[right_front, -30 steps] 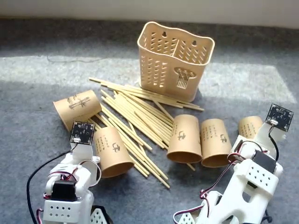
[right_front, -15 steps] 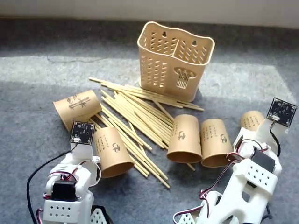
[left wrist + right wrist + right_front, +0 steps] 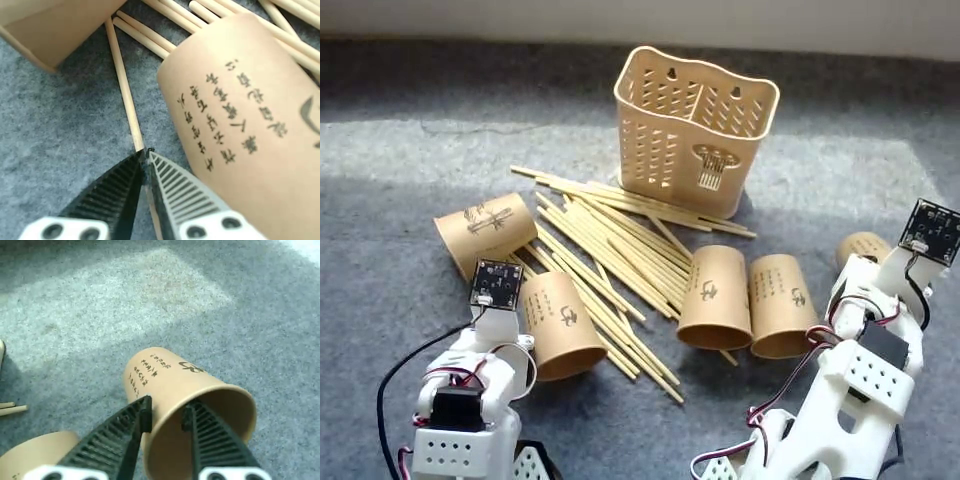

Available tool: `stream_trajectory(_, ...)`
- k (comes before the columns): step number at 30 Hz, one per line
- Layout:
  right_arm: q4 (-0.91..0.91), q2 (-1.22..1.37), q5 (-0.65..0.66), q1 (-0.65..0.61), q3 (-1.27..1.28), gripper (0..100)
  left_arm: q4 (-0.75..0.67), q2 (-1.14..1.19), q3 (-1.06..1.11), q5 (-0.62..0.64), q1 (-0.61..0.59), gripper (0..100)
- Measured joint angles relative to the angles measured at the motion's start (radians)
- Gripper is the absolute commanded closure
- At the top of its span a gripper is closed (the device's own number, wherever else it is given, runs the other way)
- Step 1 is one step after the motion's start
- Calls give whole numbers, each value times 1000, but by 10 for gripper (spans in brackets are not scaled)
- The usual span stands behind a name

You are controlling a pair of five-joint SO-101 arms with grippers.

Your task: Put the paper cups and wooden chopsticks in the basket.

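Paper cup rim inside right pincer

The right arm hides most of 1 paper cup; left wrist view crops another cup.

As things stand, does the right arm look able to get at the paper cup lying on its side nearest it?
Probably yes: the right gripper is open just over the cup at its rim, with nothing between them.
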Motion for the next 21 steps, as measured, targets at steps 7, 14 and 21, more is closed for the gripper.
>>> stream_trajectory(7,-5,0,0,-29,0,962,0,0,0,0,0,994)
stream_trajectory(14,-5,0,0,-44,0,991,0,0,0,0,0,994)
stream_trajectory(21,5,0,95,-46,0,991,0,0,0,0,0,994)
